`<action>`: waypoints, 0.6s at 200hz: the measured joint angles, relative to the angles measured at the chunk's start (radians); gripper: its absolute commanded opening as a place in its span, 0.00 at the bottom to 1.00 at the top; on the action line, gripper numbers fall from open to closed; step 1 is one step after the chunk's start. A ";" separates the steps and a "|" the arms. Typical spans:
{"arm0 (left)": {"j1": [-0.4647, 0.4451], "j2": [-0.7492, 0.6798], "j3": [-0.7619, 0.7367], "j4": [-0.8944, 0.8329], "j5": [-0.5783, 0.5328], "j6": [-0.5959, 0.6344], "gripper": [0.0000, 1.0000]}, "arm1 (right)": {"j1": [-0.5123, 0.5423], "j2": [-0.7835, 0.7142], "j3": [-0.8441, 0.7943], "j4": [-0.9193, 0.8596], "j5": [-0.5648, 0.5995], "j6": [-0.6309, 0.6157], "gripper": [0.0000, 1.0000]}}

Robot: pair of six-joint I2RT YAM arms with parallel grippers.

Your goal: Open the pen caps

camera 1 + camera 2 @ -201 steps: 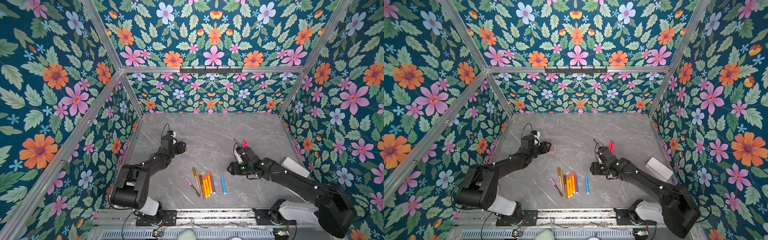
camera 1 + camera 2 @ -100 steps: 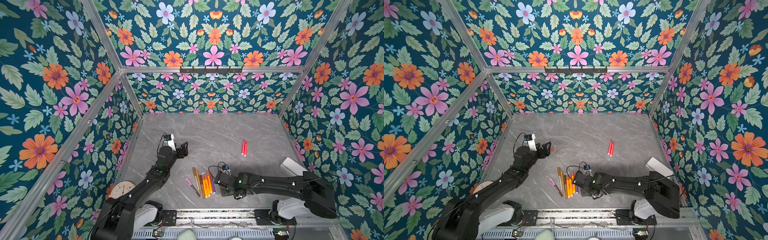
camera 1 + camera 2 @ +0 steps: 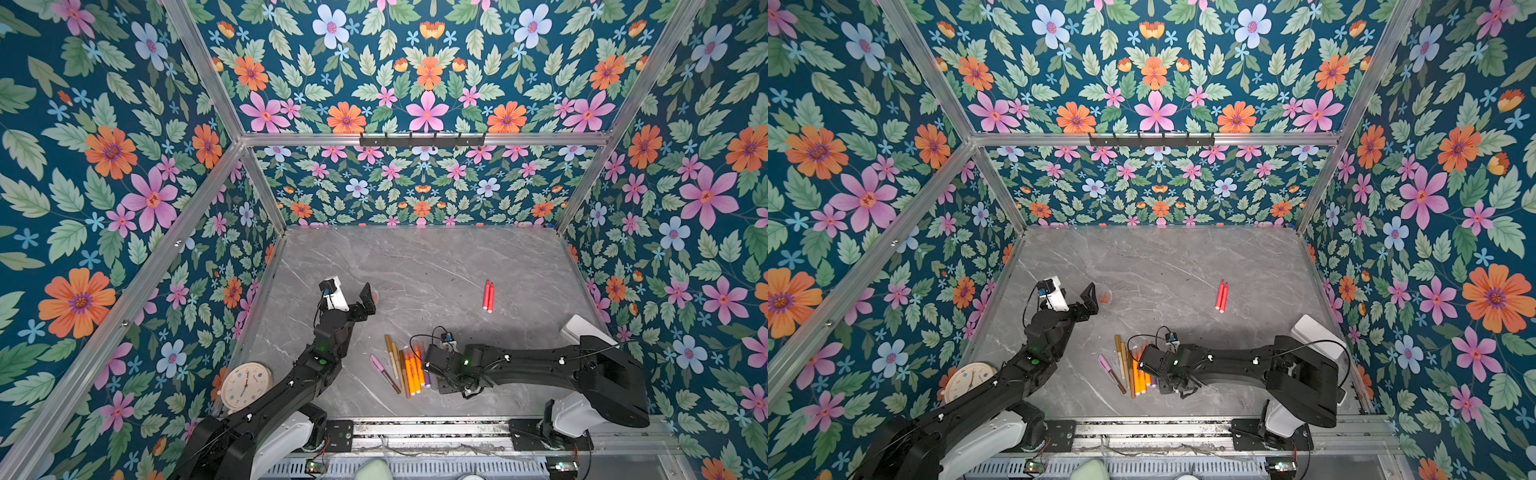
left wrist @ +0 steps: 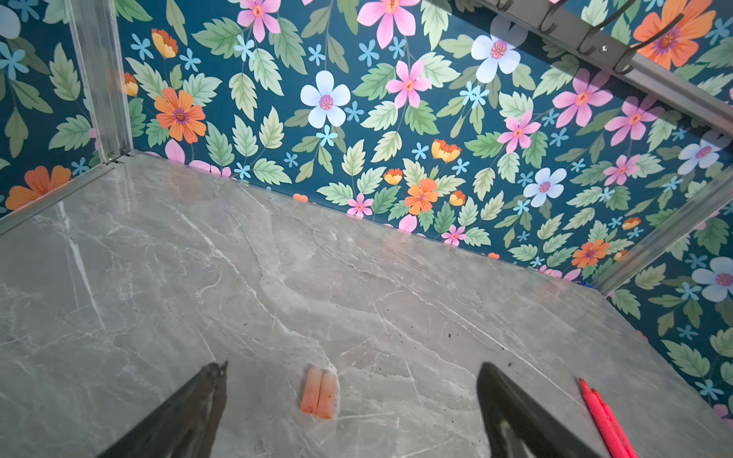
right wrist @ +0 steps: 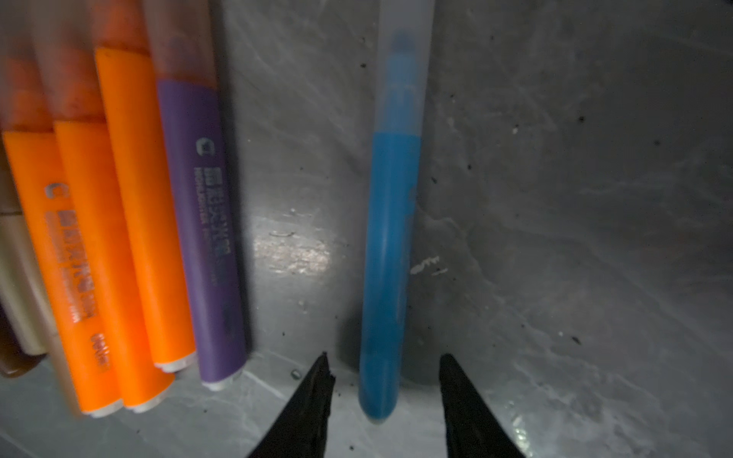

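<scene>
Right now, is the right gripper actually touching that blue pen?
Apart. The right wrist view shows the right gripper straddling the blue pen, with a strip of bare table visible between each fingertip and the pen.

This is a robot lab cell: floral printed panels [image 3: 428, 75] set in an aluminium frame [image 3: 291, 139] box in a grey marble-look surface [image 3: 436, 257], and a black left arm [image 3: 307, 374] and right arm [image 3: 532, 363] are both mounted on a bare metal rail [image 3: 436, 428] at its front edge.
</scene>
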 measured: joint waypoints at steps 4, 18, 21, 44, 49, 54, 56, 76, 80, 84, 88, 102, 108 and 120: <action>0.000 0.002 0.002 -0.001 -0.006 -0.005 1.00 | 0.000 0.004 0.002 0.001 -0.001 0.000 0.42; 0.000 0.012 0.020 -0.015 -0.019 -0.012 1.00 | -0.002 0.020 0.008 0.002 -0.002 0.000 0.40; 0.000 0.015 0.025 -0.018 -0.022 -0.012 1.00 | -0.003 0.023 0.008 0.002 -0.003 0.000 0.40; 0.000 0.033 0.044 -0.036 -0.052 -0.019 1.00 | -0.017 0.034 0.008 0.010 -0.015 -0.001 0.35; 0.000 0.036 0.046 -0.042 -0.061 -0.022 1.00 | -0.021 0.034 0.007 0.012 -0.020 -0.002 0.33; 0.000 0.040 0.048 -0.049 -0.066 -0.027 1.00 | -0.024 0.035 0.007 0.012 -0.021 -0.002 0.31; 0.000 0.041 0.048 -0.053 -0.068 -0.029 1.00 | -0.026 0.035 0.006 0.012 -0.021 -0.002 0.31; 0.000 0.051 0.058 -0.066 -0.081 -0.032 1.00 | -0.043 0.035 0.001 0.014 -0.020 -0.006 0.13; 0.000 0.053 0.059 -0.066 -0.081 -0.030 1.00 | -0.047 0.033 -0.001 0.015 -0.020 -0.005 0.10; 0.000 0.055 0.059 -0.066 -0.081 -0.027 1.00 | -0.051 0.031 -0.003 0.020 -0.022 -0.005 0.08; 0.000 0.056 0.059 -0.066 -0.080 -0.023 1.00 | -0.055 0.028 -0.005 0.023 -0.025 -0.006 0.06; 0.000 0.061 0.060 -0.069 -0.066 -0.012 1.00 | -0.068 0.006 -0.018 0.033 -0.039 -0.009 0.00; 0.000 0.066 0.063 -0.071 -0.051 -0.011 0.99 | -0.074 -0.006 -0.024 0.035 -0.039 -0.009 0.00; 0.000 0.084 0.081 -0.085 -0.021 -0.010 1.00 | -0.093 -0.040 -0.040 0.025 -0.034 -0.011 0.00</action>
